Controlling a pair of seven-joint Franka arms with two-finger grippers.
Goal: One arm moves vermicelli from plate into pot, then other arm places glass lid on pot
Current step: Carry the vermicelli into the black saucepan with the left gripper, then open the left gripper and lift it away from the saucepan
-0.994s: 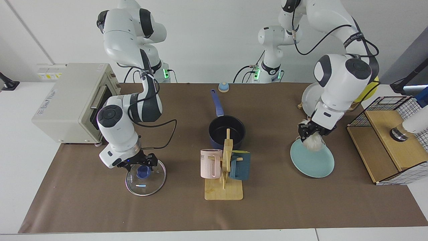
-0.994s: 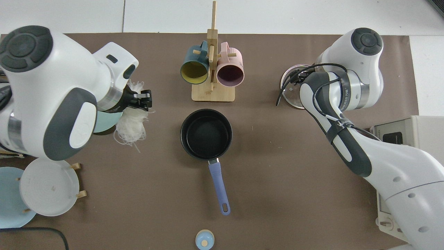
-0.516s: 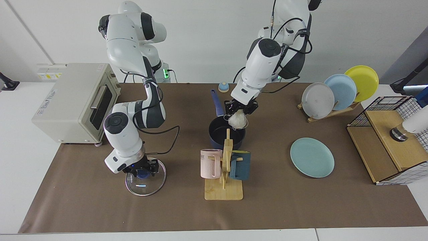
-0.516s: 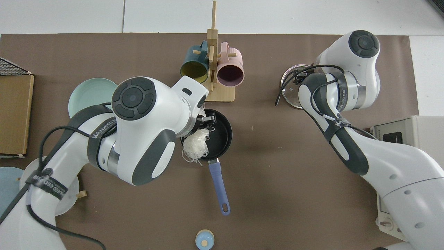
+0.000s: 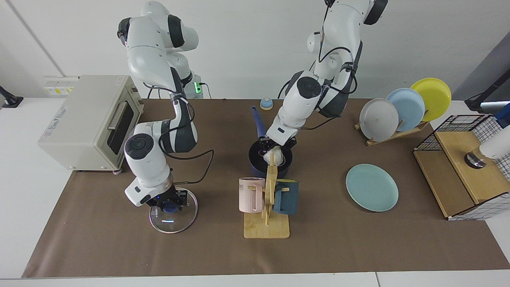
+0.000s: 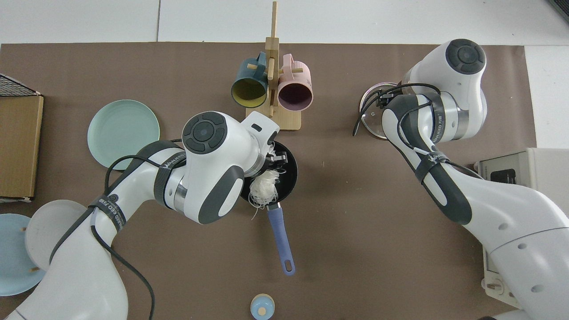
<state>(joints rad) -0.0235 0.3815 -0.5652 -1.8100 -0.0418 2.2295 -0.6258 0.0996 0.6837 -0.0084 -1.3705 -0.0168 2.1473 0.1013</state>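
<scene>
The vermicelli (image 5: 277, 156) (image 6: 264, 189) hangs from my left gripper (image 5: 274, 148) (image 6: 275, 159), which is shut on it low over the dark navy pot (image 5: 257, 161) (image 6: 290, 171). The bundle is inside the pot's mouth, on the side near the blue handle (image 6: 280, 235), and a few strands trail over the rim. The teal-green plate (image 5: 371, 187) (image 6: 123, 128) lies bare on the mat. The glass lid (image 5: 173, 217) (image 6: 371, 122) rests flat on the mat. My right gripper (image 5: 169, 201) sits at the lid's blue knob (image 5: 170, 206); the top view hides it under the arm.
A wooden mug rack (image 5: 266, 223) with a pink and a teal mug stands just in front of the pot. A toaster oven (image 5: 89, 119) stands beside the right arm. A plate rack (image 5: 402, 107) and a wire-and-wood box (image 5: 462, 167) stand beyond the teal plate. A small blue knob-like object (image 5: 266, 103) lies behind the pot.
My left arm carried the vermicelli from above the plate to the pot and lowered it into the pot's mouth. My right gripper came down a little closer onto the lid's knob.
</scene>
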